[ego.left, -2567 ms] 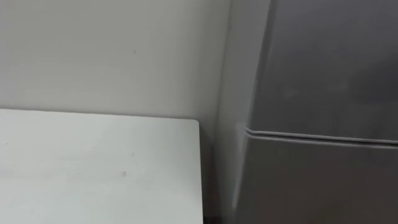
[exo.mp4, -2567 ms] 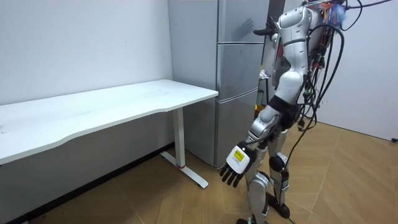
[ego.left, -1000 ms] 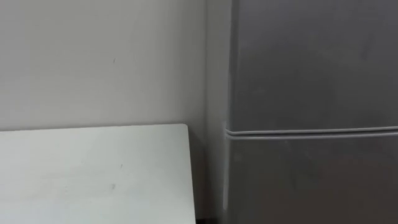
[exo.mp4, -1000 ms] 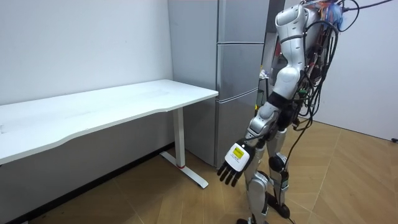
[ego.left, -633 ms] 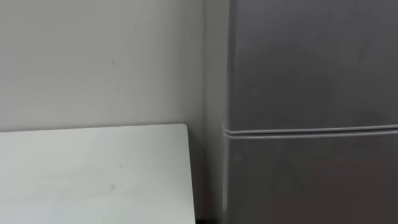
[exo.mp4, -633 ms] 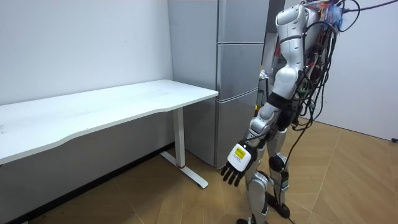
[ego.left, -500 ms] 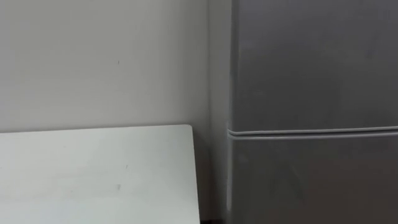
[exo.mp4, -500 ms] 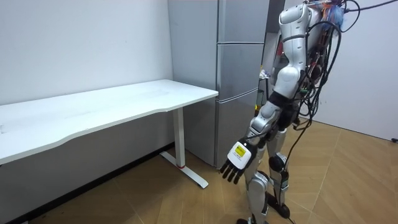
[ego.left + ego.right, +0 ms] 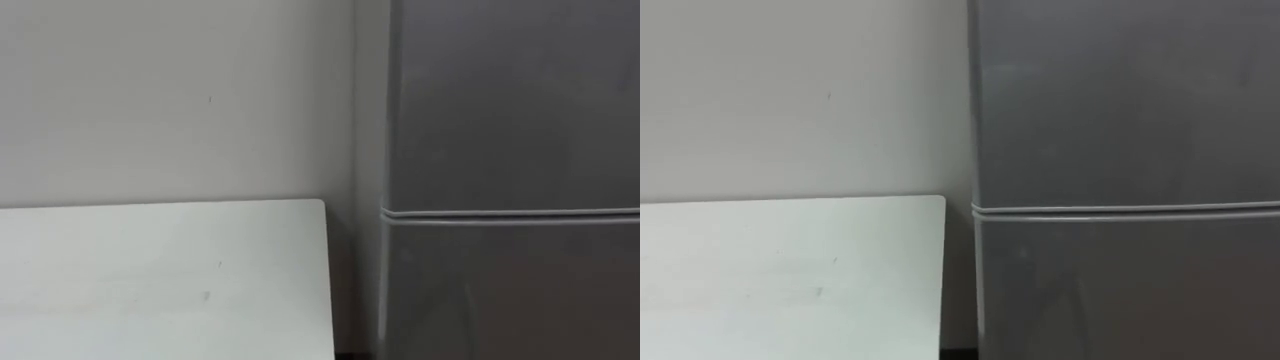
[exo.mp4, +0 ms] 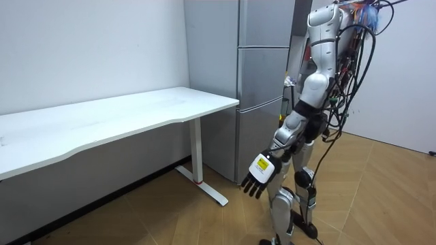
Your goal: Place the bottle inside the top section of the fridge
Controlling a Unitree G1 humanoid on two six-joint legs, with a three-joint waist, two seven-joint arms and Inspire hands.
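I stand close in front of a tall grey fridge, facing it. Its upper door and lower door are both shut, and a thin seam runs between them. In the room view my left hand hangs low beside my leg, open, with nothing in it. My right arm is hidden behind my body there. I see no bottle in these views.
A white desk stands to my left against the pale wall, with its corner close to the fridge's side. In the room view the desk stretches to the left, over a wooden floor.
The eye view has slid a little, so the fridge edge and desk corner sit further right; that is the camera's own shift. My left hand has hardly moved.
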